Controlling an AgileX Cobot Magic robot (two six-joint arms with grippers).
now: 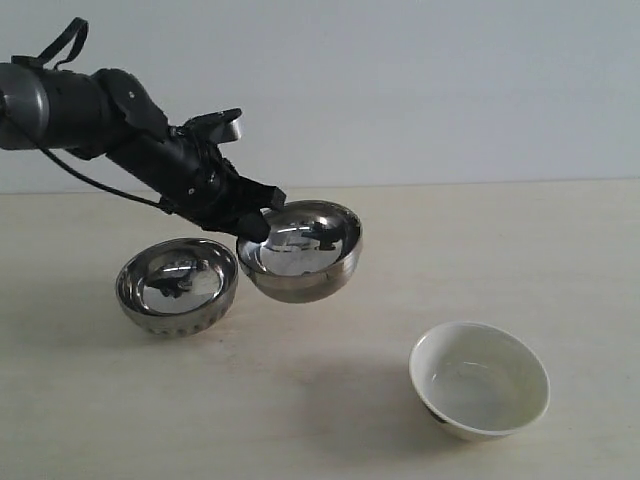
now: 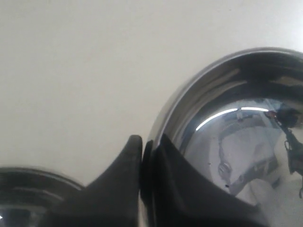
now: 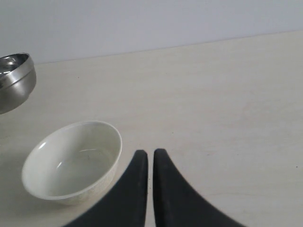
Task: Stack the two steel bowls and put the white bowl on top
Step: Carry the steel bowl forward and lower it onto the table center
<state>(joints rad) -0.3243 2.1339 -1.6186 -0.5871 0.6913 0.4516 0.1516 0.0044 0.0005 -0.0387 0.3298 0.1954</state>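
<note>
The left gripper (image 1: 255,215) is clamping the rim of the smooth steel bowl (image 1: 305,250), one finger inside and one outside, and is holding it tilted and clear of the table (image 1: 560,250); the ribbed steel bowl (image 1: 178,285) is sitting upright just beside it at about 8 o'clock, the rims near but seemingly not touching. To nest them cleanly, the carried bowl is probably needing to travel toward 8 o'clock, level out, centre over the ribbed one and descend before the fingers part, since so thin a rim pinch could let it swing. The white bowl (image 1: 480,380) is sitting at 4 o'clock, well apart, near the right gripper (image 3: 150,153), whose fingers are resting closed on nothing. All three bowls are showing empty, the steel ones carrying only reflections
</note>
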